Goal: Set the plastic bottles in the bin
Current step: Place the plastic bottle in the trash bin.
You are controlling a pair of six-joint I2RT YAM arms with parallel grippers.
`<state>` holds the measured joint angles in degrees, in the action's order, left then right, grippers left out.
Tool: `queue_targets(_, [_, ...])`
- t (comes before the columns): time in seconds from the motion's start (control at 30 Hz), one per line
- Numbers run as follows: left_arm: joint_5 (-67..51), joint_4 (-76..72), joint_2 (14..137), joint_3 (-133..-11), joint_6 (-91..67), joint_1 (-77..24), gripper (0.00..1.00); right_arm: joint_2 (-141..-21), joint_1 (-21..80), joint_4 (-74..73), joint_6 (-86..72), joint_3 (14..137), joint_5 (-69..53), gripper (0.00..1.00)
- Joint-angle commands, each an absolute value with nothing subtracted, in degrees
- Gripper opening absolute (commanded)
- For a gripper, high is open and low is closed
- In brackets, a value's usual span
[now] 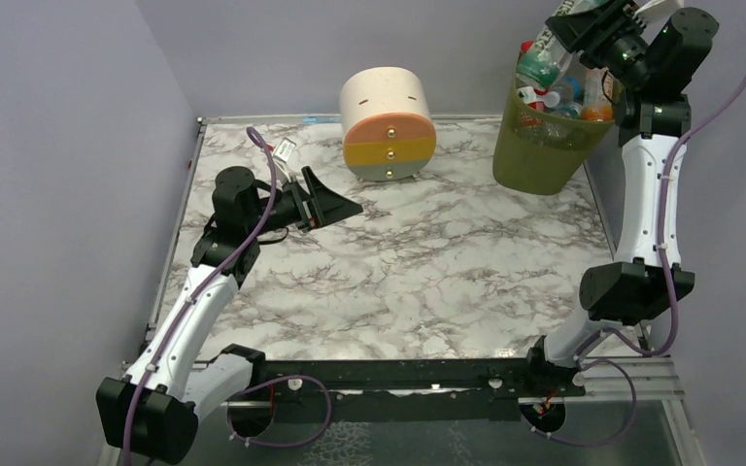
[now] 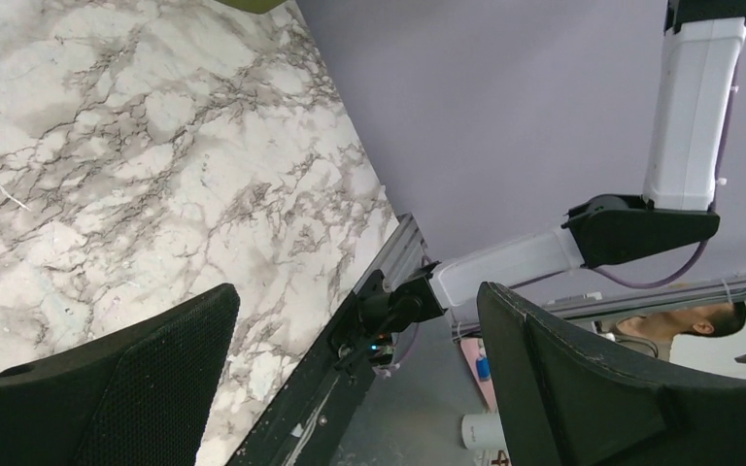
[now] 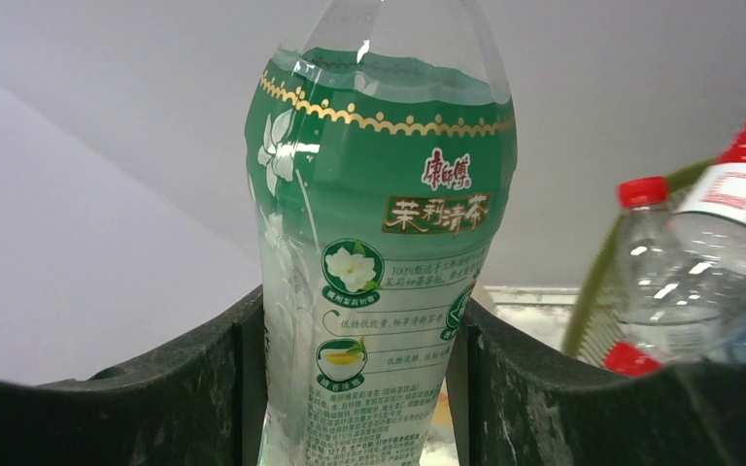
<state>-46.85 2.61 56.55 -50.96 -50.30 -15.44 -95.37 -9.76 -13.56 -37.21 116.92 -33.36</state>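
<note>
The olive-green mesh bin (image 1: 534, 155) stands at the table's far right, filled with several plastic bottles (image 1: 556, 89) with red, green and blue labels, one with orange liquid (image 1: 597, 105). My right gripper (image 1: 591, 27) is raised above the bin's rim and is shut on a clear bottle with a green label (image 3: 389, 233), pinched between both fingers (image 3: 185, 398). Red-capped bottles (image 3: 699, 252) and the bin's rim (image 3: 593, 282) show to its right. My left gripper (image 1: 335, 206) is open and empty over the left of the table; its jaws stand wide apart in the left wrist view (image 2: 359, 379).
A cream, orange and yellow round drawer unit (image 1: 389, 124) stands at the back middle of the marble table (image 1: 427, 272). Purple walls close in on the left, back and right. The black rail (image 1: 398, 374) runs along the near edge.
</note>
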Motion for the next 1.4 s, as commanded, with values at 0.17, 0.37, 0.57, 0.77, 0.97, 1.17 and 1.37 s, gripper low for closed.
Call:
queue_targets(0.17, [-47.3, 0.2, 57.8, -50.2, -49.0, -14.5, 0.99, -106.1, -15.6, -16.9, -41.8, 125.6, -24.6, 0.60])
queue_targets(0.37, [-48.1, 0.0, 58.7, -50.7, -48.5, -14.0, 0.99, -108.0, -16.3, -16.7, -41.7, 126.8, -19.0, 0.59])
queue_targets(0.57, [-49.3, -0.8, 59.8, -50.9, -48.3, -13.4, 0.99, -106.1, -16.2, -17.0, -36.5, 125.3, -9.4, 0.60])
queue_targets(0.77, [-50.7, -2.4, 60.9, -50.2, -48.5, -12.9, 0.99, -104.6, -16.2, -18.5, -28.0, 123.3, -3.2, 0.61])
queue_targets(0.97, [-51.4, -3.9, 61.9, -49.9, -48.9, -12.7, 0.99, -103.9, -15.9, -16.3, -23.1, 119.5, 0.5, 0.61])
queue_targets(1.17, [-51.5, -4.6, 62.6, -49.7, -49.4, -12.7, 0.99, -105.0, -15.3, -13.2, -21.9, 117.3, 2.4, 0.61])
queue_targets(1.37, [-51.3, -4.5, 63.1, -50.0, -49.4, -12.6, 0.99, -105.9, -13.6, -10.6, -20.1, 116.7, 4.9, 0.62])
